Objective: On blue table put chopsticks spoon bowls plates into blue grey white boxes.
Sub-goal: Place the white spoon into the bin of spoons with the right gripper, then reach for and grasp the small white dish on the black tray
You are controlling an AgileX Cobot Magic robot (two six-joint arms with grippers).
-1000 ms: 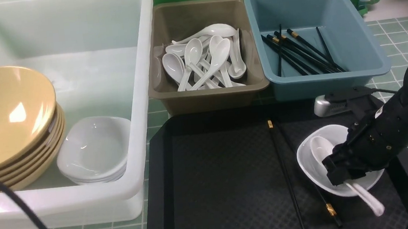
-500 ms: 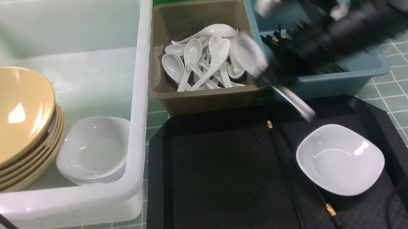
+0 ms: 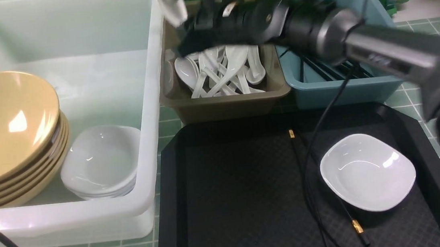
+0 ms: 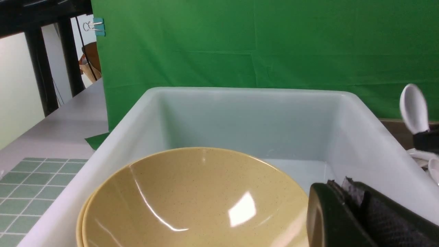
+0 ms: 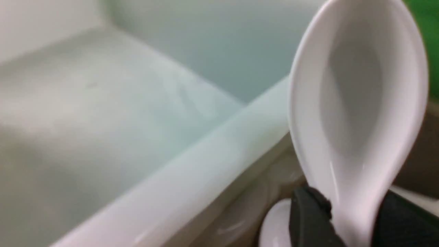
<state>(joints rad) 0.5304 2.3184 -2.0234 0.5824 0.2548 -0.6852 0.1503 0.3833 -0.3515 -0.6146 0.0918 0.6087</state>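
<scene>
The right tool (image 5: 356, 223) clamps the handle of a white spoon (image 3: 171, 1), bowl end up, at the upper centre of the frame, just above the line where the white box (image 3: 149, 106) meets the grey box (image 3: 226, 102) of piled spoons (image 3: 219, 71). The hazard, judged from here: released at this spot, the spoon may tip over the pale rim into the white box, among the yellow bowls (image 3: 5, 120) and small white dishes (image 3: 102, 159), or strike the rim and chip. Glazed ware held only by its slim handle could also swivel or slide. A loose cable (image 3: 317, 130) hangs from the arm across the black tray (image 3: 231, 199), lower centre, and could drag the chopsticks (image 3: 303, 172) lying beside the white dish (image 3: 368, 171). The left tool (image 4: 356, 212), lower right of its wrist view, shows too little to tell whether it is open or closed
</scene>
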